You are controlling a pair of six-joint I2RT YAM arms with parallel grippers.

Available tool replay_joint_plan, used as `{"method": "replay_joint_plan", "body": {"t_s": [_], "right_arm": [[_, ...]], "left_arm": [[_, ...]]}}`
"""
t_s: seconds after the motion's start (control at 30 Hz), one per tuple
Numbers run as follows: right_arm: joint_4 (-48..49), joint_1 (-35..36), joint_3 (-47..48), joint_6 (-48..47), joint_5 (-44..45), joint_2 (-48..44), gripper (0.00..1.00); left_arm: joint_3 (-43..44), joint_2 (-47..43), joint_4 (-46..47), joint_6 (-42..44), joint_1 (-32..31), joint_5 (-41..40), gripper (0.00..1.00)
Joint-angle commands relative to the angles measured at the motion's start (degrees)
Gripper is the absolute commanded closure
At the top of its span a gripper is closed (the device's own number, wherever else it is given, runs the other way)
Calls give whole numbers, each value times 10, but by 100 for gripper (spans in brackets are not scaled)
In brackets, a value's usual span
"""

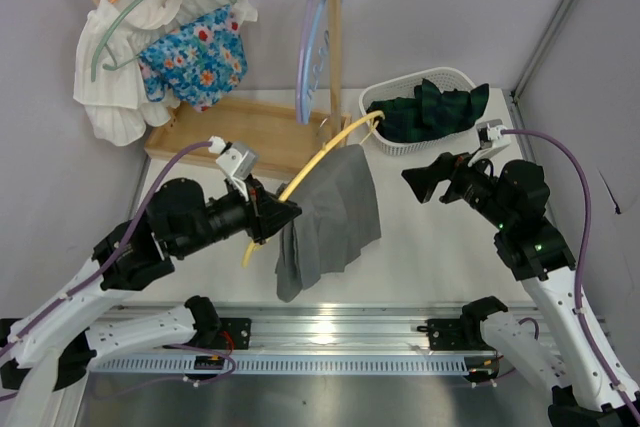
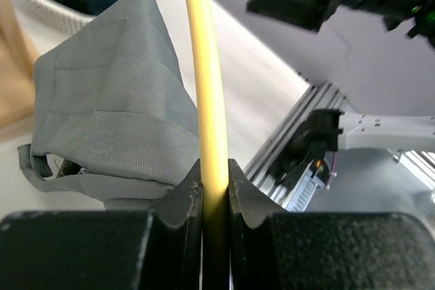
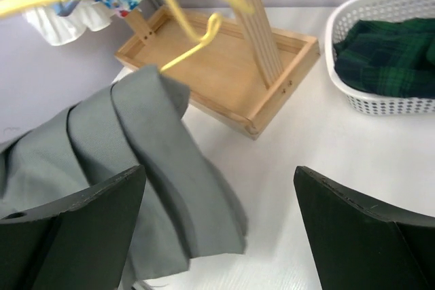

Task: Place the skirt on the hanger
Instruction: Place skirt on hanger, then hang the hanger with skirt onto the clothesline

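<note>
A grey skirt (image 1: 330,217) hangs from a yellow hanger (image 1: 320,155) held above the table; it also shows in the left wrist view (image 2: 109,127) and the right wrist view (image 3: 156,168). My left gripper (image 1: 285,215) is shut on the yellow hanger's bar (image 2: 207,100), the jaws pinching it tightly. My right gripper (image 1: 420,182) is open and empty, to the right of the skirt and apart from it. The hanger's hook (image 3: 197,39) points toward the wooden rack.
A wooden clothes rack (image 1: 250,122) stands at the back left with a white garment (image 1: 120,67), a floral garment (image 1: 195,55) and empty hangers (image 1: 312,37). A white basket (image 1: 400,142) with dark green plaid cloth (image 1: 440,107) sits at back right.
</note>
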Motion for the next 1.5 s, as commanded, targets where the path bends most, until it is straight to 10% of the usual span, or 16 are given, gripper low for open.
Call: {"method": "replay_joint_plan", "body": {"t_s": [0.0, 0.57, 1.07, 1.47], "right_arm": [[-17, -2, 21, 17, 34, -8, 2], [4, 38, -37, 72, 124, 16, 1], [30, 88, -46, 80, 163, 52, 1], [28, 88, -22, 56, 158, 74, 1]], "left_arm": [[11, -45, -22, -23, 4, -33, 100], [-32, -192, -250, -177, 4, -251, 100], [81, -56, -138, -7, 8, -428, 100], [122, 91, -4, 33, 271, -158, 100]]}}
